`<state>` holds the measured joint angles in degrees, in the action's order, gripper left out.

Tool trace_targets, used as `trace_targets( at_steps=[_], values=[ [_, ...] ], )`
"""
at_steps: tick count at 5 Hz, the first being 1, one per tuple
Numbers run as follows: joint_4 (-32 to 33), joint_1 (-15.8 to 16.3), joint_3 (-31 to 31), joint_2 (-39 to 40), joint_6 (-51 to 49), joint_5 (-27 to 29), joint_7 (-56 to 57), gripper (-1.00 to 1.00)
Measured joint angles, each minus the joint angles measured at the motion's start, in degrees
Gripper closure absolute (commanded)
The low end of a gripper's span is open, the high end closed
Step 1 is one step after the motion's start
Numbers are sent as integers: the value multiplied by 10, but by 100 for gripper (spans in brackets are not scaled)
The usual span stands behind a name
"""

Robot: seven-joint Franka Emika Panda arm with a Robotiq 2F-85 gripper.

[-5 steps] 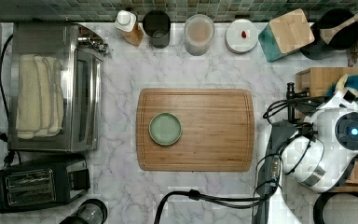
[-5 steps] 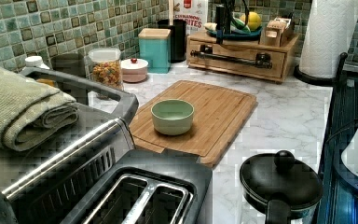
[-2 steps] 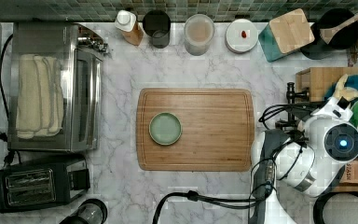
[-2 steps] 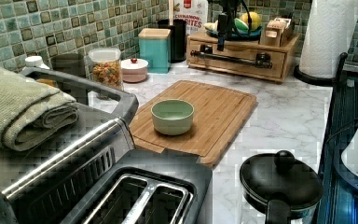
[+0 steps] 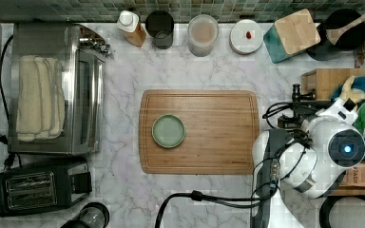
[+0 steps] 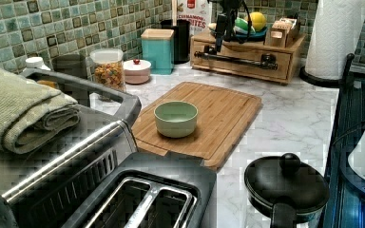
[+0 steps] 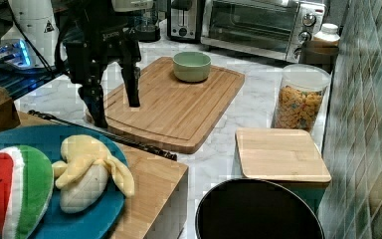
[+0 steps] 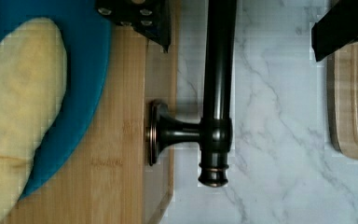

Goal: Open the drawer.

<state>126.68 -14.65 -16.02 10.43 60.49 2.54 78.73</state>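
Right, what we see:
arm: white Panda bent over the drawer point(image 6: 244, 59), wrist pointing down.
gripper point(image 7: 113, 97): fingers spread apart, one on each side of the drawer's black bar handle point(image 8: 217, 88), near its end post; not clamped on it.
drawer: front looks flush with its wooden box; box sits beside the bamboo cutting board point(image 5: 199, 131), blue plate point(image 7: 54, 219) of plush fruit on top.
bowl point(image 5: 168, 131): green, on the cutting board.
writing: we read "BITES" on a box point(image 6: 191, 10) behind the drawer unit; the rest is partly cut off.
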Motion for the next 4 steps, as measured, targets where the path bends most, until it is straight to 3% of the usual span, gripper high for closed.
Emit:
trace_targets(
  at_steps=[2,4],
  values=[
    [31,13,0,2,18,-14,-98,-100],
    [71,14,-1,8,70,-49,-97,-100]
  ],
)
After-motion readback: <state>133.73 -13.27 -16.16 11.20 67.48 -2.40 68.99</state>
